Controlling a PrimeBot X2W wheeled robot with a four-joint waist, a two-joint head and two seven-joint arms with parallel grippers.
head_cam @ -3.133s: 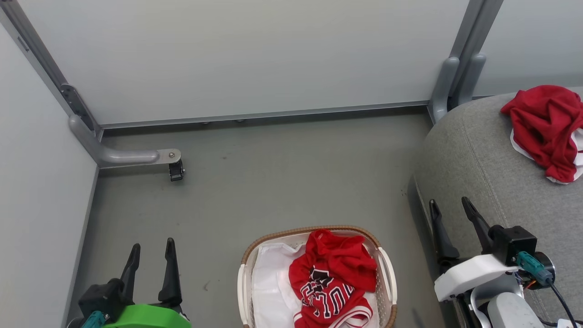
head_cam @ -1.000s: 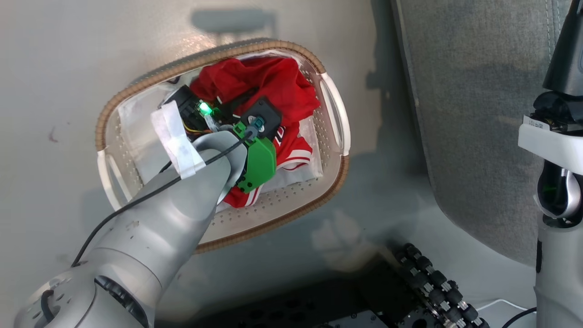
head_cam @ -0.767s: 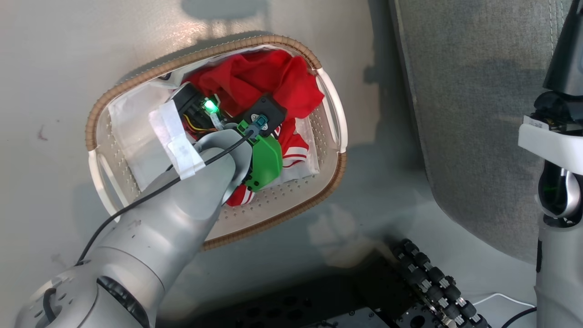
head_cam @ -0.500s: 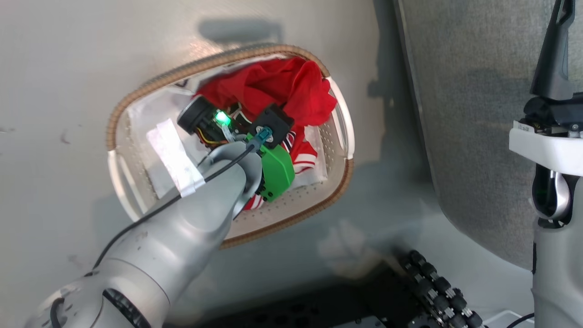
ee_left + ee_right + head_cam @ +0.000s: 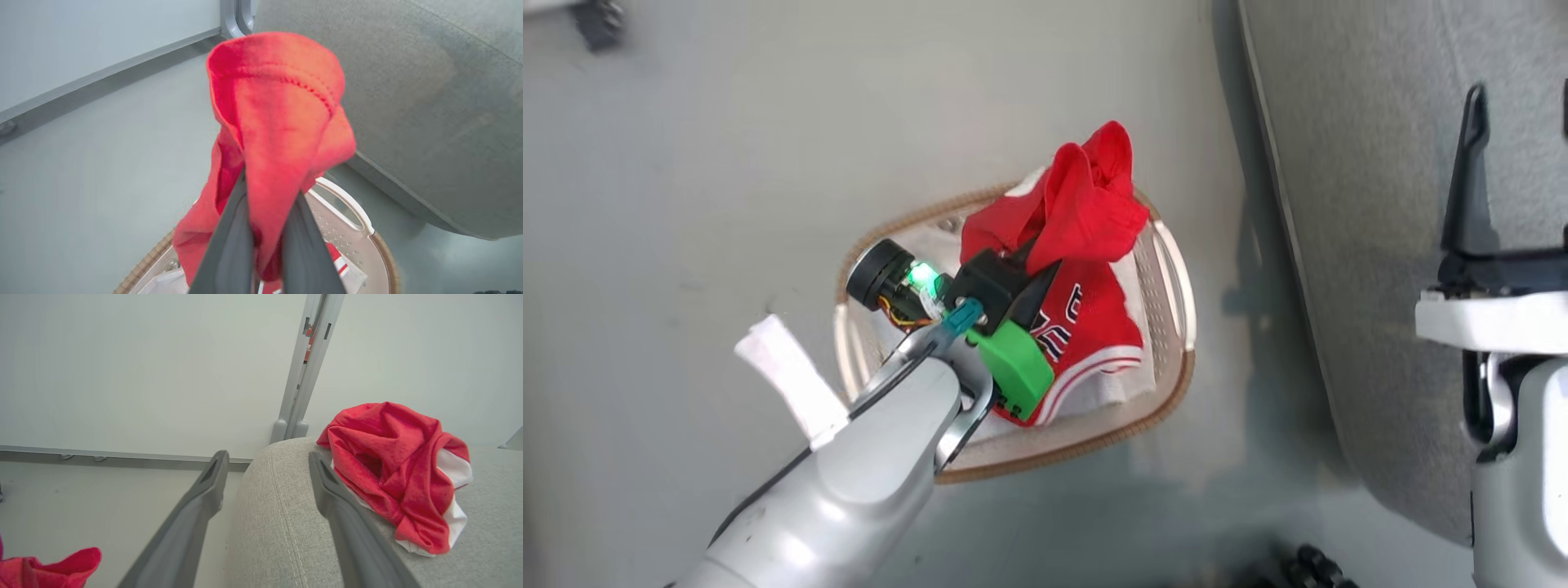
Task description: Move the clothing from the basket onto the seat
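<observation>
Head view: left gripper (image 5: 1036, 273), closed on a bunched fold of the red jersey (image 5: 1094, 327); one dark finger shows, the tips are buried in cloth. The pinched fold stands up as a peak at the far end, and the rest hangs below it, navy lettering and white-striped hem showing. The jersey is over the basket (image 5: 1176, 278), which stands on the floor (image 5: 768, 163) just left of the seat (image 5: 1364, 204); the hem is over the white liner (image 5: 1119, 392), and whether it touches cannot be told. Right gripper (image 5: 1515, 98), at the right over the near edge of the seat, fingers spread wide and holding nothing. Left wrist view: left gripper (image 5: 269, 196), its two fingers drawn close together with red cloth clamped between them. The jersey (image 5: 282, 114) rises past the tips in a hemmed fold and also drapes down on the left. The basket (image 5: 347, 204) is below, its white handle and brown rim showing; the seat (image 5: 408, 102) is to the right, apart from the basket. Right wrist view: right gripper (image 5: 267, 457), fingers well apart, empty and touching nothing; the rounded corner of the seat (image 5: 278, 522) shows between and beyond them. A second red garment (image 5: 392, 465) with white trim lies crumpled on the seat to the right of the fingers. A corner of the jersey (image 5: 61, 567) shows at the lower left, over the floor. The pale wall (image 5: 143, 375) and a grey post (image 5: 310, 355) stand at the far side.
</observation>
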